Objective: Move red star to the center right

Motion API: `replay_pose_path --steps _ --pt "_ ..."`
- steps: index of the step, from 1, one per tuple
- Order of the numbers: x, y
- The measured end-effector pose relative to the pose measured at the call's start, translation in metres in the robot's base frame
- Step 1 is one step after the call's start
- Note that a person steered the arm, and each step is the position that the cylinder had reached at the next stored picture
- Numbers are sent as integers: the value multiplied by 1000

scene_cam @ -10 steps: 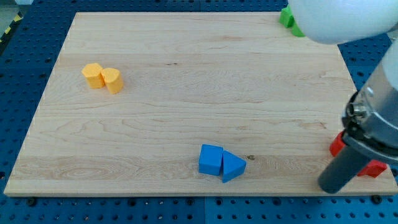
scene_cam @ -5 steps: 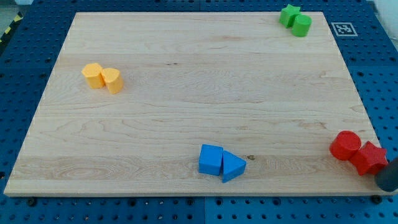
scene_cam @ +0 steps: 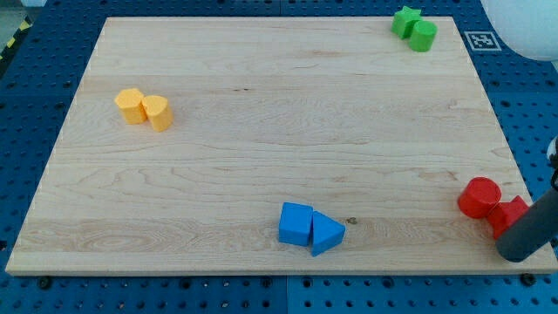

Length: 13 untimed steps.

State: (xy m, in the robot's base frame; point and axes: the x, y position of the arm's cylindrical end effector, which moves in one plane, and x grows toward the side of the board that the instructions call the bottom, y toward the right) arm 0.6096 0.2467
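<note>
The red star (scene_cam: 506,215) lies at the board's lower right edge, touching a red cylinder (scene_cam: 479,197) on its left. My dark rod comes in from the view's right edge, and my tip (scene_cam: 516,255) sits just below and to the right of the red star, partly covering it. The wooden board (scene_cam: 279,148) fills most of the view.
Two orange blocks (scene_cam: 144,109) sit together at the left. A blue cube (scene_cam: 296,223) and a blue triangle (scene_cam: 327,234) touch at the bottom centre. A green star (scene_cam: 404,19) and a green cylinder (scene_cam: 424,35) sit at the top right. A white arm part (scene_cam: 523,26) shows top right.
My tip swung out toward the lower right corner, then came back left and now overlaps the red star. The red star and cylinder have shifted slightly to the left and up.
</note>
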Motion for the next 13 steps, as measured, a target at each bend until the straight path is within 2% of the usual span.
replay_pose_path --steps 2,6,10,13 --pt "2 19" --pt "-11 20" --pt "-57 20" --pt "-108 20"
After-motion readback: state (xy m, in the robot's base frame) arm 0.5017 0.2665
